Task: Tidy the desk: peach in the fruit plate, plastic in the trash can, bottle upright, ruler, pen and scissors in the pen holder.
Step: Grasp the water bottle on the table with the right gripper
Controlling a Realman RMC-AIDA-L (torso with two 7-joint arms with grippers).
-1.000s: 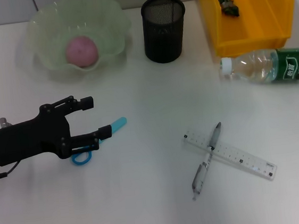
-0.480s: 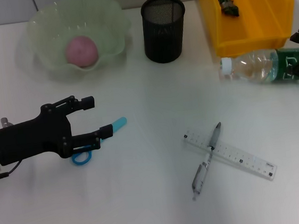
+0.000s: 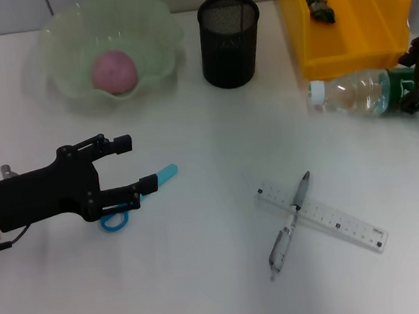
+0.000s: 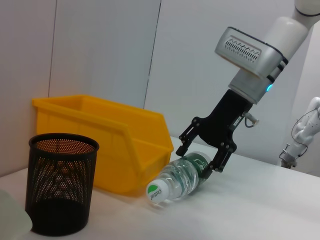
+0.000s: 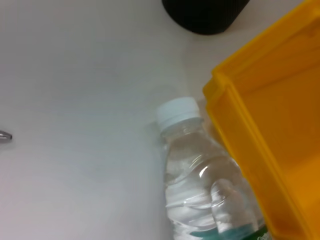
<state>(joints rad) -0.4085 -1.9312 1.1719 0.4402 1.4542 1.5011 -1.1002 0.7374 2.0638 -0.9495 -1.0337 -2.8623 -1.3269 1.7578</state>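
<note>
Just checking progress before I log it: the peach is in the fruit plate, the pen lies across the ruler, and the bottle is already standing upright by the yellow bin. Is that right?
Not quite. The bottle lies on its side beside the yellow bin, as the head view shows. The peach is in the fruit plate, and the pen lies across the ruler.

White desk (image 3: 207, 277) carried: translucent green fruit plate (image 3: 69, 37), black mesh pen holder (image 3: 230, 41), yellow plastic bin (image 3: 348, 52), clear plastic bottle (image 3: 353, 95) on its side, blue-handled scissors (image 3: 116, 220), grey pen (image 3: 289, 223) crossing clear ruler (image 3: 336, 222).
</note>
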